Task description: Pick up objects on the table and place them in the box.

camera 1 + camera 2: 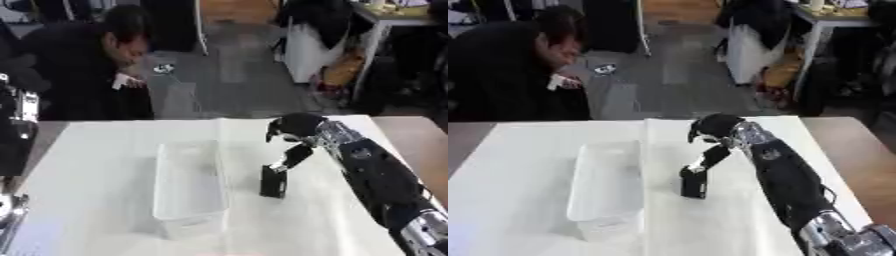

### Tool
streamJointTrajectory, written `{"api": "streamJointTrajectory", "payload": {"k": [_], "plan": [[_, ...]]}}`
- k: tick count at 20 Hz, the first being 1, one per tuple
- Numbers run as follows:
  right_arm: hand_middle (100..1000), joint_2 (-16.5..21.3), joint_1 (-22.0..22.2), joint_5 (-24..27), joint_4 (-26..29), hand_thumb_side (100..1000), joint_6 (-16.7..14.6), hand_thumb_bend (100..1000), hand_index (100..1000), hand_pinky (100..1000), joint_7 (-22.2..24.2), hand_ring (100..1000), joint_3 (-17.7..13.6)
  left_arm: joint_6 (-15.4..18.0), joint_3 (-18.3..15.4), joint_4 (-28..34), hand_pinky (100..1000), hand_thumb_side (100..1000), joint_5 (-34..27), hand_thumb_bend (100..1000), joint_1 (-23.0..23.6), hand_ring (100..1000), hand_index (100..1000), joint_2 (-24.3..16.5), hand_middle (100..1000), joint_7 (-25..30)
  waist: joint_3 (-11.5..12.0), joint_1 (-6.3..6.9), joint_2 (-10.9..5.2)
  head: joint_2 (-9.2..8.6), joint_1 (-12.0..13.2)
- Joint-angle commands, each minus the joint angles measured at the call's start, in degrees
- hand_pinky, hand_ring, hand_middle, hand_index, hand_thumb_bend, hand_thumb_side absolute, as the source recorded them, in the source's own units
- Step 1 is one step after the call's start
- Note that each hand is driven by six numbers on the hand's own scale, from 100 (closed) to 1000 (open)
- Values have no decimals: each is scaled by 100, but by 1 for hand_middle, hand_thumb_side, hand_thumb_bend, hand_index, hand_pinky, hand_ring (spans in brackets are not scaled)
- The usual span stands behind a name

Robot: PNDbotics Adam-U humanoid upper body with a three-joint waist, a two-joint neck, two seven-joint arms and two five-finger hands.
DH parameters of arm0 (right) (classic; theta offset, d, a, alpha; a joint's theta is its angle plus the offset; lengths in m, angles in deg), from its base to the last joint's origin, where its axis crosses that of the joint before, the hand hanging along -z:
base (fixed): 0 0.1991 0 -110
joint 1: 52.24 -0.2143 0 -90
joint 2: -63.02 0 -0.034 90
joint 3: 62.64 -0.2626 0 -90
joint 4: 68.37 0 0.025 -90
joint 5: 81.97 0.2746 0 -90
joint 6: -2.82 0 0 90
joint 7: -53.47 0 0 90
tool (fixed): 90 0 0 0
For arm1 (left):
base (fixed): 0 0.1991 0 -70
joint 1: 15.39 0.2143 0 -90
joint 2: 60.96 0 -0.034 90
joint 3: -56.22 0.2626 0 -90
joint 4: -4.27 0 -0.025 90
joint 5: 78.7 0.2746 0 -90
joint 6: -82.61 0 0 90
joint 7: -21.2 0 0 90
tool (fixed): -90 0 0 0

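A black upright block (pixel 273 183) stands on the white table (pixel 96 165), just right of a clear plastic box (pixel 187 186). My right arm reaches in from the lower right. My right hand (pixel 296 131) hovers above the block, its upper fingers curled and its lower fingertips (pixel 282 167) touching the block's top end. The box looks empty. A grey and silver part of my left arm (pixel 9 216) shows at the lower left edge; the left hand itself can be seen above it.
A person in dark clothes (pixel 83 65) crouches beyond the table's far edge. A brown surface (pixel 411 135) adjoins the white table on the right. My black and silver left hand is at the left edge.
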Motion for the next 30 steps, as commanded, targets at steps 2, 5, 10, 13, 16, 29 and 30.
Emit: {"api": "streamJointTrajectory", "payload": {"k": [2, 5, 10, 13, 16, 29, 30], "plan": [[766, 272, -223, 450, 140, 1000, -325, 829, 904, 886, 611, 781, 111, -6, -17, 64, 565, 1000, 4, 155, -33, 704, 862, -106, 820, 14, -18, 3, -91, -21, 12], [761, 324, -234, 770, 187, 1000, -477, 853, 898, 888, 951, 780, 183, -6, -16, 61, 566, 1000, 3, 155, -28, 704, 861, -111, 820, 21, -24, 2, -97, -9, 47], [749, 365, -198, 1011, 285, 1000, -374, 833, 856, 881, 1060, 775, 271, -5, -12, 58, 566, 1000, 2, 155, -29, 704, 862, -110, 821, 41, -16, 2, -98, -3, 157], [754, 347, -196, 936, 239, 1000, -301, 826, 862, 885, 1060, 780, 314, -6, -11, 59, 567, 1000, 0, 155, -32, 704, 862, -108, 821, 51, -11, 2, -97, 2, 163], [756, 317, -199, 830, 171, 1000, -260, 823, 864, 887, 1064, 782, 319, -6, -11, 59, 567, 1000, 0, 155, -34, 704, 862, -106, 821, 56, -8, 3, -97, 7, 161], [747, 144, -209, 336, -187, 1000, -26, 802, 822, 887, 701, 782, 324, -6, -8, 59, 568, 1000, -2, 155, -39, 705, 862, -100, 822, 70, 4, 7, -95, 40, 179], [747, 134, -213, 309, -214, 1000, -29, 802, 822, 887, 680, 782, 325, -5, -7, 59, 568, 1000, -3, 155, -39, 705, 862, -99, 822, 71, 5, 7, -96, 40, 182]]}}
